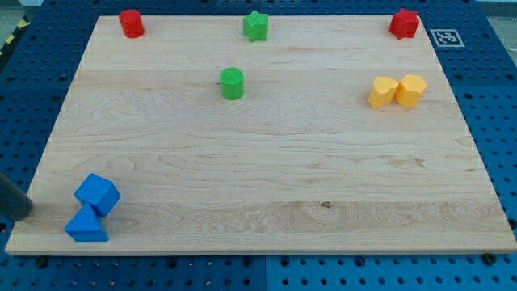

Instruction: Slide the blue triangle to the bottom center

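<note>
From where I sit the job looks barely begun; the blue triangle (pixel 86 227) lies in the bottom-left corner of the wooden board (pixel 275 162), close to the bottom edge and well to the left of the bottom centre, so nearly the whole slide towards the view's right is left to do. It touches a blue cube (pixel 98 194) that sits just above it and slightly to the right; the two would move as one if I pushed carelessly. The triangle's apex seems to point up towards the cube, and its long axis, the base, runs roughly left to right along the board's bottom edge; I judge that much only, the block being small. My tip (pixel 29 212) shows as a dark rod end at the view's left edge, just left of both blue blocks and apart from them; there are no fingers on this rig to open or close, so there is nothing to report there.
</note>
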`<state>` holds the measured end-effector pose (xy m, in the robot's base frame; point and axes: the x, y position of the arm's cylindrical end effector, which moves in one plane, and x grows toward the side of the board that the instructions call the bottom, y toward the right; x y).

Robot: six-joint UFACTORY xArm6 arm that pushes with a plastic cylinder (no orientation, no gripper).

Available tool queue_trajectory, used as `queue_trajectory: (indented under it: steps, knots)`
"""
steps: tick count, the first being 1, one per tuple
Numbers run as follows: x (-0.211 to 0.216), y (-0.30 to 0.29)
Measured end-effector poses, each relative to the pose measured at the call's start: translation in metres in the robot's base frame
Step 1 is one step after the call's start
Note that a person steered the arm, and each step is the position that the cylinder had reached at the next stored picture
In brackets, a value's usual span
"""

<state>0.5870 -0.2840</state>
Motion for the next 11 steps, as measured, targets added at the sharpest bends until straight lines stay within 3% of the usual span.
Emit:
queue_trajectory:
  steps: [4, 11]
  knots:
    - [0.018, 0.105]
    - [0.031, 0.191]
